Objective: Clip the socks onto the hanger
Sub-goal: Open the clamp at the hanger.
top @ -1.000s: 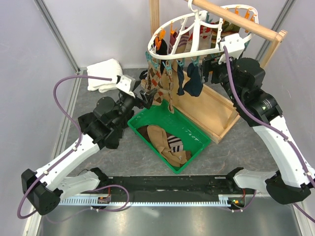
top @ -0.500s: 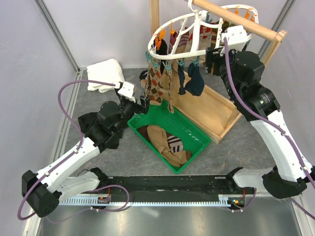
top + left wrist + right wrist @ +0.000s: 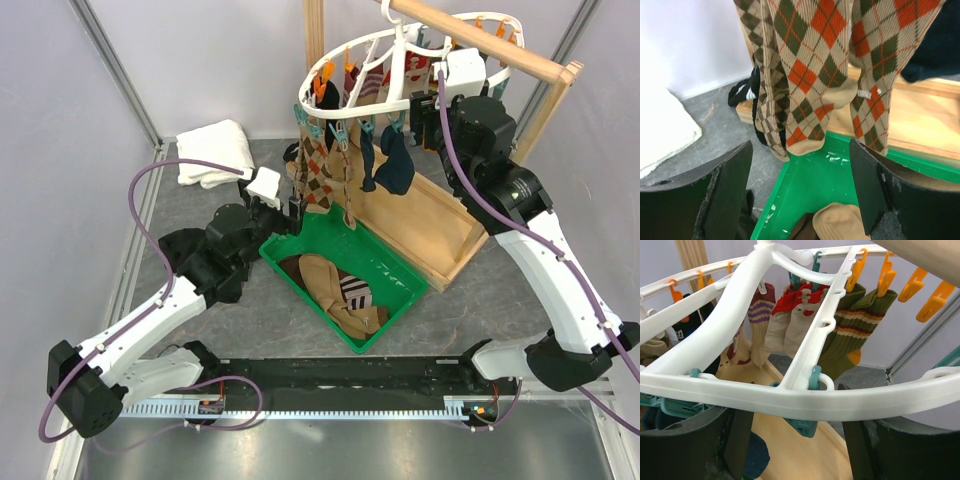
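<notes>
The white oval hanger [image 3: 400, 60] hangs from the wooden rail with several socks clipped to it, among them argyle socks [image 3: 320, 170] and a navy sock [image 3: 395, 165]. More socks, tan [image 3: 325, 275] and striped brown [image 3: 355, 292], lie in the green bin [image 3: 395, 262]. My left gripper [image 3: 293, 208] is open and empty over the bin's far-left corner. In the left wrist view it [image 3: 800, 165] faces the argyle toes [image 3: 810, 65] and a tan sock [image 3: 840, 222]. My right gripper [image 3: 425, 112] is open at the hanger's near rim [image 3: 790, 400], and a teal clip [image 3: 807, 426] hangs untouched between its fingers [image 3: 735, 440].
A white towel [image 3: 213, 150] lies at the back left. The wooden rail stand [image 3: 430, 215] sits behind the bin, with its rail [image 3: 480, 40] over the hanger. Black cloth [image 3: 742, 92] lies behind the argyle socks. A black bar [image 3: 350, 375] runs along the near edge.
My right gripper has moved slightly toward the back at the hanger's rim, its jaws a little narrower. My left gripper has shifted lower to the bin's corner, still open.
</notes>
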`<state>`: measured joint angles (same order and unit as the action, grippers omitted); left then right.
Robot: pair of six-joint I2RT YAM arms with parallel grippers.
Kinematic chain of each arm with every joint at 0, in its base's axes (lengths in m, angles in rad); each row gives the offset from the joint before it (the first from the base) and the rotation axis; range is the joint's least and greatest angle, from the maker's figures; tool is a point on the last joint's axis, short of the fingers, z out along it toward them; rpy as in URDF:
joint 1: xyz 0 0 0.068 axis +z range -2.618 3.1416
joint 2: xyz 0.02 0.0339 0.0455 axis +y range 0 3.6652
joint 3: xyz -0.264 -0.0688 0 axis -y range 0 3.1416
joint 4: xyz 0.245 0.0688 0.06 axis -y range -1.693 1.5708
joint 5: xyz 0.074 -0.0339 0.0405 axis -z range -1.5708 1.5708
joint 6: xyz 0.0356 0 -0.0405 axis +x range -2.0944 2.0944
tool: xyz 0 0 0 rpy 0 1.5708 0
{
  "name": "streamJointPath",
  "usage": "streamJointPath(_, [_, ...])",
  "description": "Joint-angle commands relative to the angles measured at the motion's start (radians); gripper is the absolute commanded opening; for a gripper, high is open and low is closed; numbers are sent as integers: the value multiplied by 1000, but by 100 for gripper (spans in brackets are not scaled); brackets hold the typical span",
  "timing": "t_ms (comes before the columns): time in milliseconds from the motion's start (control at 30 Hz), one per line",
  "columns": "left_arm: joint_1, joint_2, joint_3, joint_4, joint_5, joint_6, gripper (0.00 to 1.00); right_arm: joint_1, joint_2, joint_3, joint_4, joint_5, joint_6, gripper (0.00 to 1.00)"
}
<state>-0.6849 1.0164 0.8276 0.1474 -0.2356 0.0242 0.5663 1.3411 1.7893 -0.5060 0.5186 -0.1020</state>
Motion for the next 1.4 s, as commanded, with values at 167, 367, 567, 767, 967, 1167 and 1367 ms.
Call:
streamJointPath(167, [4,17,44,-26,-44,11,84,41,26,91,6,110,-15,68])
streamJointPath(367, [4,24,45,-31,-34,6,84,60,30,101,-31,159,7,53])
streamJointPath(567, [4,31,51,-39,-24,-1,84,67,15,67,-68,156,65,42])
streamJointPath(767, [4,33,51,-39,-18,-6,84,66,-14,-10,-66,109,183,29])
streamJointPath(967, [4,37,51,-40,-10,-12,84,64,-48,-114,6,75,275,12])
streamJointPath(1167, [4,42,51,-40,5,-15,84,66,-85,-243,115,40,360,0])
streamJointPath(1367, [4,74,61,-58,41,-15,84,50,-103,-324,176,-9,441,0])
